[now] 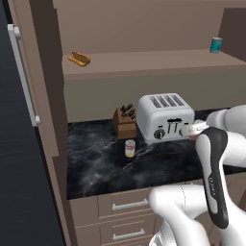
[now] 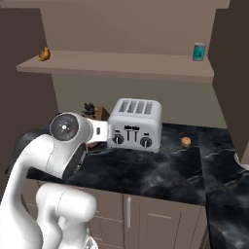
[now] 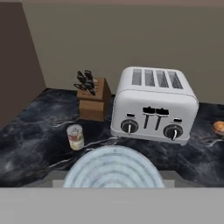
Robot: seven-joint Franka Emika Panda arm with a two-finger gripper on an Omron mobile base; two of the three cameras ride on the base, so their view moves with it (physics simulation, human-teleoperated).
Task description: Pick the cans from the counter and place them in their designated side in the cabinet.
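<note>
1. The cream-yellow can (image 1: 129,148) with the red label band stands upright on the black counter (image 1: 96,166). It is near the front-left corner of the toaster (image 1: 166,115) and just in front of the knife block (image 1: 125,120).
2. I judge it a light, rigid tin with slick, smooth sides. It wants a squeeze across the middle of the label, straight and level, as it would tip easily.
3. A second can (image 3: 113,173) shows its pale ringed top low in the hand view, with a reddish side in the left base view (the shorter red-orange one, I take it).
4. The gripper (image 1: 190,130) seems pressed onto this can, in front of the toaster's right end.
5. The fingertips themselves are hidden by it.
6. Up above, the cabinet (image 1: 144,65) shelf carries a teal can (image 1: 215,44) at the far right and a bread roll (image 1: 79,58) at the left.
</note>
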